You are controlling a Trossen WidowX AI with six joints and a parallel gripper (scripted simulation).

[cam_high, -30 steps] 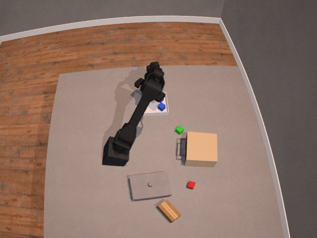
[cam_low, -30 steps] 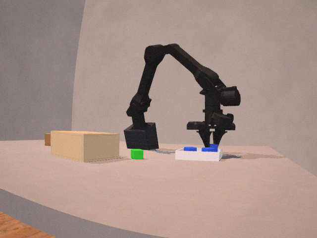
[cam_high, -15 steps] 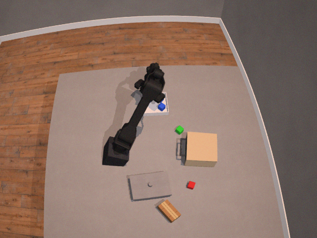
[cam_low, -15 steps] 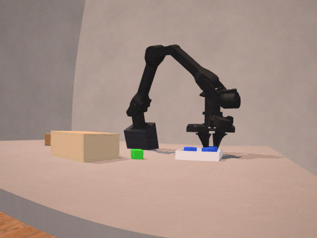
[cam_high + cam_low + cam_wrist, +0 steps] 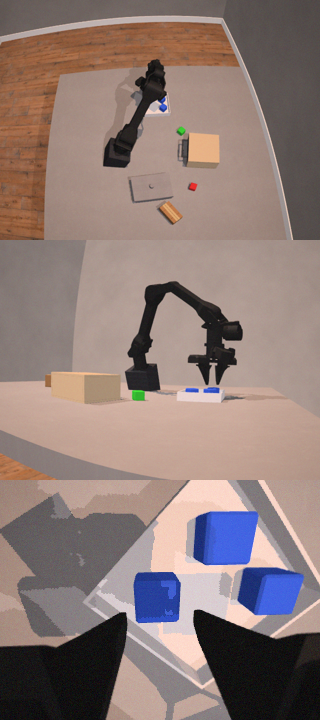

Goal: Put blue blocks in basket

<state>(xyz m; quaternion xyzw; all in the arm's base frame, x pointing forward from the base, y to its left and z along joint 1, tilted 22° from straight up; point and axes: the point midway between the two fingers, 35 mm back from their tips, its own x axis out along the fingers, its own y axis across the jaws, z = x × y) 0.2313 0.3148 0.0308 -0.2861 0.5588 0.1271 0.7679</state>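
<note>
Three blue blocks (image 5: 156, 596) lie in the basket (image 5: 200, 396); jaws hang parted, holding nothing; drawer and box remain unsearched.

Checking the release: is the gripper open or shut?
Open. The gripper has parted fingers, nothing between them, above three blue blocks in the basket.

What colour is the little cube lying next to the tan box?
Bright green, seen best in the exterior view, beside the tan box.
</note>
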